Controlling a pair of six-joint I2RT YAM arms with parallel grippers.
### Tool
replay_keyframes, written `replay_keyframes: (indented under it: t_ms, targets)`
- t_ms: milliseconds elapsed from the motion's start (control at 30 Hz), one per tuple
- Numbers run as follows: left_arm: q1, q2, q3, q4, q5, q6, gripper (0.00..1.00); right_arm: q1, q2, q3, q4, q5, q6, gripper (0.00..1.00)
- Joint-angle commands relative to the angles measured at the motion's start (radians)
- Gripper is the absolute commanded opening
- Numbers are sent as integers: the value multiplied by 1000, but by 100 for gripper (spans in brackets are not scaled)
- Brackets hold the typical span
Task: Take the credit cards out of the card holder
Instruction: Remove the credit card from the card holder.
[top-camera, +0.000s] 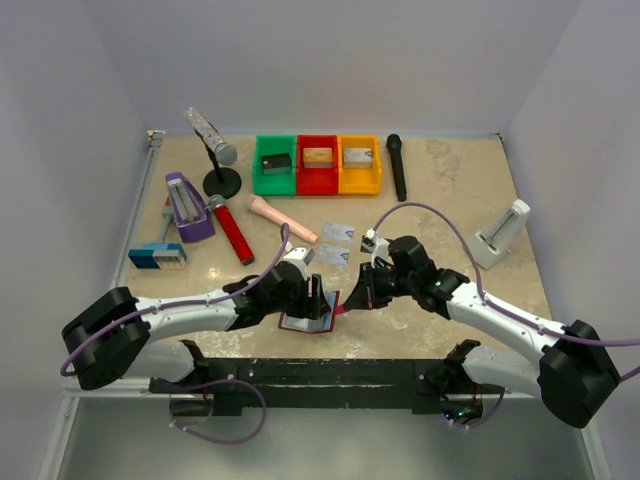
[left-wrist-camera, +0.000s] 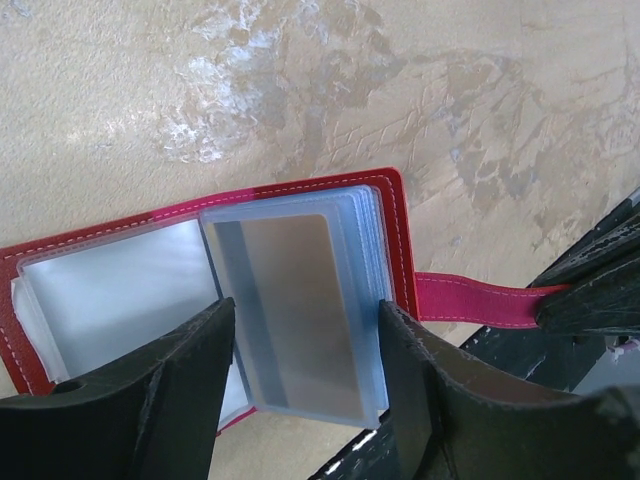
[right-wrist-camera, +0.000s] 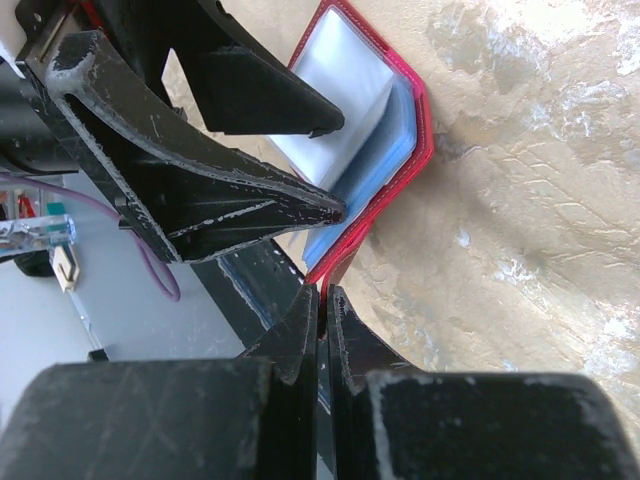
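So: card holder lies open by the middle of the bench's near edge. Right pincer is pressed together on its red tab. Left pincer is spread, straddling the pocket stack and gripping nothing. Risk: the card sits inside a clear sleeve, so closing likely grabs plastic too and drags the holder. The tab may slip.

Beige table bearing bins, cards, card holder
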Motion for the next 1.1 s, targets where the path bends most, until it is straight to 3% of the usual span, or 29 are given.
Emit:
replay_keyframes:
  t_ms: [0, 233, 533, 700, 1067]
  targets:
    - [-8, -1, 31, -3, -13, 20, 61, 6, -23, 50, -3, -24, -13, 0]
    - [-8, -27, 25, -16, -27, 22, 59, 6, -23, 49, -14, -19, -22, 0]
    - [-8, -134, 47, -193, -156, 33, 73, 6, -18, 46, -34, 7, -39, 0]
    - [-6, -224, 36, -259, -237, 53, 76, 6, -9, 35, -34, 14, -45, 0]
    - [-5, -212, 14, -187, -188, 79, 75, 6, 22, 10, -10, 22, -43, 0]
